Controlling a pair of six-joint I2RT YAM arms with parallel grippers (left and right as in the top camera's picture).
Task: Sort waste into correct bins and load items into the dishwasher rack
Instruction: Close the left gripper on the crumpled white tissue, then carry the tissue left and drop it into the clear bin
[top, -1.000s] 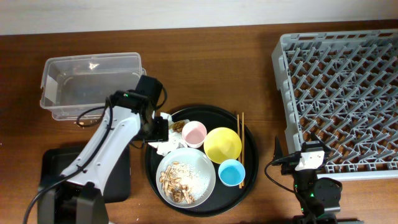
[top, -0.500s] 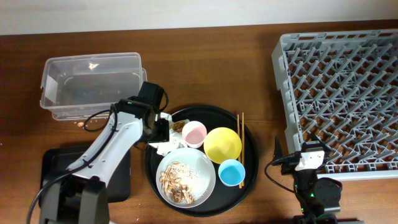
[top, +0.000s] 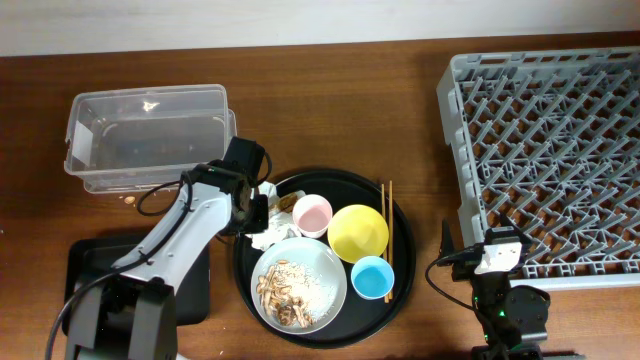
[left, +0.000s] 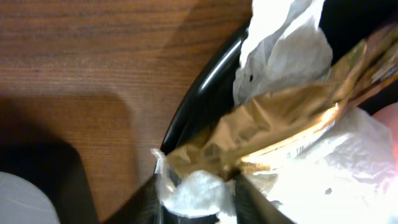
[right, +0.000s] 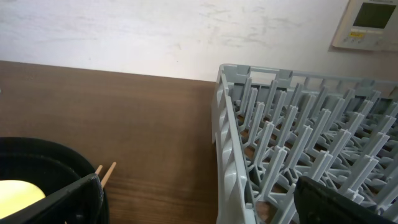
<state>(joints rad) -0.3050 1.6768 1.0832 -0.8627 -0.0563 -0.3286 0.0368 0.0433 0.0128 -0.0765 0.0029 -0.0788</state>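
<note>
At the left rim of the round black tray (top: 352, 325), left gripper (left: 198, 198), its fingers (left: 249, 202) drawn in on a wad of the crumpled white paper napkin (left: 283, 59). End of the small brown-and-gold snack wrapper (left: 273, 121) on top of that wad, between the same 2 fingers; pinched too or only lying there, cannot tell. Rest of napkin and wrapper spread inward over the tray floor, just beside the small pink cup (top: 312, 213).

Also on the round tray:
- yellow bowl (top: 358, 232) near the middle, touching or nearly touching the pink cup
- small light-blue cup (top: 372, 277) just below the bowl
- pale grey round plate (top: 318, 262) at lower left, with the pile of brownish-tan food scraps (top: 283, 295) on it
- pair of thin wooden chopsticks (top: 386, 235) along the right side, side by side

Clear plastic rectangular tub (top: 145, 135) on the wooden table (top: 330, 110) at upper left, near the left arm's wrist. Shallow black rectangular tray (top: 192, 295) at lower left, largely hidden under that arm.

Large light-grey dishwasher rack (top: 545, 140) at far right, well apart from the round tray, with nothing seen in it.

Right gripper (right: 198, 193) held well above the table beside the rack's near left corner, jaws spread wide, nothing between them.
</note>
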